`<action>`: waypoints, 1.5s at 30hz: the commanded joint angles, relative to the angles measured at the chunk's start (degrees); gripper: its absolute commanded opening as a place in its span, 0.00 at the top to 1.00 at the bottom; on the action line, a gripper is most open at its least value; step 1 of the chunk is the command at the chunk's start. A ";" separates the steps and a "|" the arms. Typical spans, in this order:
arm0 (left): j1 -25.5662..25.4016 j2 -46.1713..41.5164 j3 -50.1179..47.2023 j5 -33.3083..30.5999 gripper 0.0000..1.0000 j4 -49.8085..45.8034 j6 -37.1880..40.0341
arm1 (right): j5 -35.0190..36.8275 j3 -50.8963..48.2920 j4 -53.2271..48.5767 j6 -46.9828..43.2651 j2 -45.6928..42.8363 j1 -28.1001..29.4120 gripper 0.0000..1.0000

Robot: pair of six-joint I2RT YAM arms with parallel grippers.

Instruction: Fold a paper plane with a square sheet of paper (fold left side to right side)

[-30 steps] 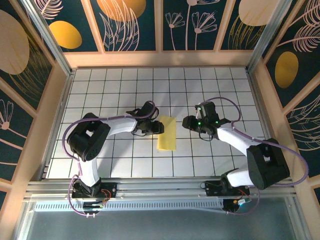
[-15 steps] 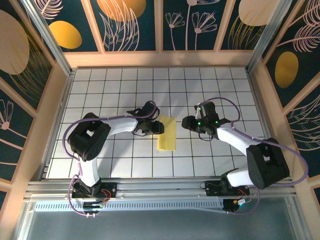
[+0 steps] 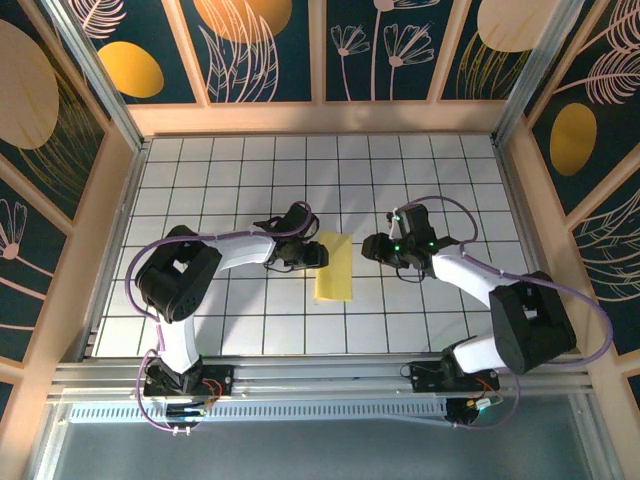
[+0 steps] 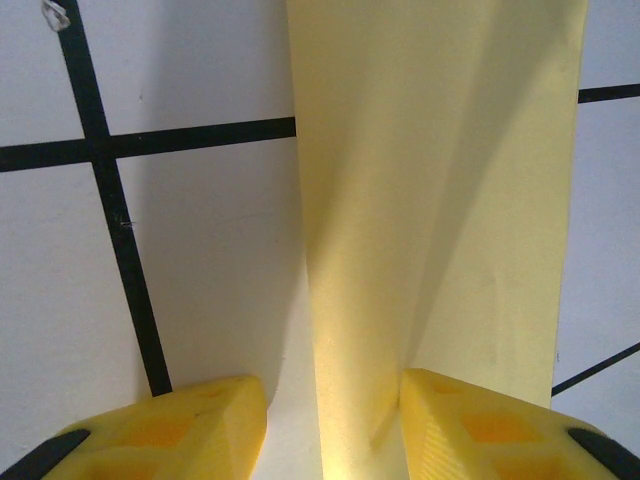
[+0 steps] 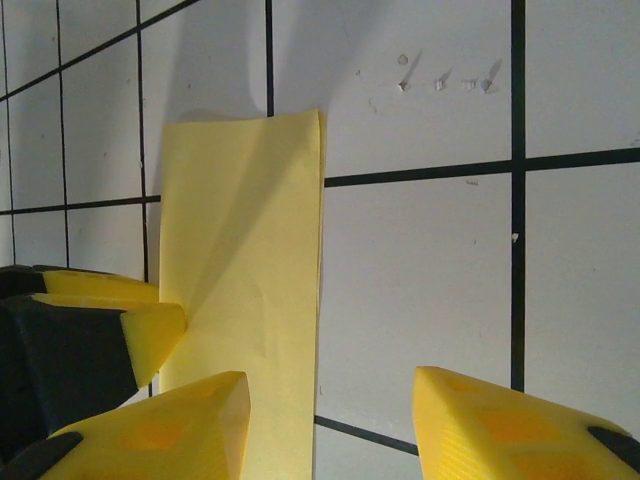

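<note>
From above, shows the left arm (image 3: 235, 250) curving in from the near-left corner of the white gridded bench (image 3: 200, 180). Sets the left pincer (image 3: 318, 255) low against the left edge of the sheet of paper (image 3: 335, 268). Shows that sheet pale yellow, folded into a narrow rectangle, lying near the middle of the bench between the two pincers. Puts the right pincer (image 3: 368, 245) near the sheet's right edge, toward its far end, at the tip of the right arm (image 3: 470, 280).

Through the left wrist camera, catches the left pincer (image 4: 333, 425) spread apart and pinching nothing. Sets one yellow fingertip (image 4: 170, 430) over bare bench and the other over the sheet (image 4: 440, 180), and leaves the sheet's left edge in the gap between them. Picks out a soft lengthwise shadow down the paper. Cannot tell any lift of the upper layer from the lower.

Through the right wrist camera, finds a yellow-and-black finger of the left pincer (image 5: 100, 335) at the left, touching the sheet's (image 5: 245, 250) long edge. Shows the right pincer (image 5: 330, 420) spread wide as well, gripping nothing. Places its left fingertip (image 5: 160, 425) over the sheet and its right one on a bare tile. Cannot tell contact with the paper there. Notes small scuff marks (image 5: 440, 85) on the bench to the far right of the sheet.
</note>
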 commanded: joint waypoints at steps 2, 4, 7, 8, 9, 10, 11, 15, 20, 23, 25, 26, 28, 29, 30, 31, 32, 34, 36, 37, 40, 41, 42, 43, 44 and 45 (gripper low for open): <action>-1.19 6.69 -2.70 -1.54 0.57 0.89 -0.50 | -4.02 -0.79 3.09 1.09 2.13 1.37 0.56; -1.19 6.77 -2.59 -1.54 0.57 0.89 -0.42 | -6.58 -0.70 4.89 1.95 3.80 2.31 0.60; -1.19 6.89 -2.52 -1.72 0.57 0.67 -0.33 | -9.09 -0.40 8.06 3.70 6.37 3.82 0.70; -1.18 6.84 -2.44 -1.72 0.57 0.63 -0.32 | -10.02 -0.15 9.28 4.30 7.45 4.51 0.74; -1.19 6.78 -2.43 -1.76 0.57 0.56 -0.30 | -10.66 0.27 10.16 4.72 8.46 5.12 0.77; -1.14 6.79 -2.42 -1.81 0.57 0.47 -0.23 | -10.99 0.79 10.62 5.08 9.52 5.82 0.81; -1.16 6.71 -2.43 -1.89 0.57 0.45 -0.20 | -10.92 1.40 11.08 5.35 10.61 6.44 0.84; -1.17 6.70 -2.42 -1.98 0.57 0.28 0.01 | -10.02 3.30 10.71 5.46 13.60 7.15 0.88; -1.19 6.89 -2.38 -2.12 0.57 0.19 0.26 | -8.75 4.38 9.82 5.23 15.50 8.46 0.88; -1.19 6.96 -2.34 -2.07 0.57 -0.03 0.69 | -7.95 4.48 9.23 5.06 15.77 8.64 0.88; -1.19 6.97 -2.34 -2.07 0.57 -0.07 0.90 | -7.43 4.31 8.93 5.01 15.42 8.73 0.88; -1.19 6.92 -2.26 -2.12 0.57 -0.16 0.95 | -7.16 4.24 8.81 4.94 15.20 8.73 0.88; -1.19 7.01 -2.25 -2.16 0.57 -0.25 0.95 | -6.58 4.22 8.35 4.77 14.82 8.73 0.88; -1.14 7.06 -2.20 -2.16 0.57 -0.25 0.99 | -6.40 4.22 8.30 4.74 14.64 8.73 0.88; -1.19 7.12 -2.17 -2.16 0.57 -0.25 1.04 | -6.27 4.22 8.16 4.67 14.53 8.73 0.88; -1.19 7.08 -2.17 -2.25 0.57 -0.25 1.06 | -6.30 4.22 8.09 4.59 14.51 8.73 0.88; -1.19 7.12 -2.17 -2.25 0.57 -0.25 1.09 | -6.40 4.22 8.17 4.58 14.61 8.73 0.88; -1.19 7.11 -2.10 -2.25 0.58 -0.34 1.07 | -6.44 4.22 8.09 4.55 14.58 8.82 0.88; -1.12 7.04 -2.17 -2.33 0.58 -0.41 1.15 | -6.35 4.22 8.05 4.54 14.51 8.82 0.88; -1.19 7.06 -2.15 -2.33 0.58 -0.42 1.11 | -6.26 4.14 8.02 4.57 14.46 8.89 0.88; -1.19 7.05 -2.12 -2.44 0.58 -0.43 1.20 | -6.16 4.03 8.04 4.66 14.12 8.90 0.88; -1.16 7.10 -2.17 -2.35 0.58 -0.51 1.27 | -6.17 4.02 8.03 4.66 14.04 8.90 0.88; -1.19 7.15 -2.17 -2.42 0.58 -0.51 1.23 | -6.31 4.02 8.18 4.66 14.17 8.97 0.88; -1.19 7.13 -2.17 -2.42 0.58 -0.51 1.26 | -6.43 4.05 8.27 4.65 14.27 8.99 0.88; -1.19 7.13 -2.17 -2.38 0.58 -0.51 1.20 | -6.56 4.04 8.32 4.62 14.40 9.04 0.88; -1.19 7.13 -2.08 -2.51 0.58 -0.51 1.25 | -6.61 4.04 8.45 4.66 14.65 9.16 0.88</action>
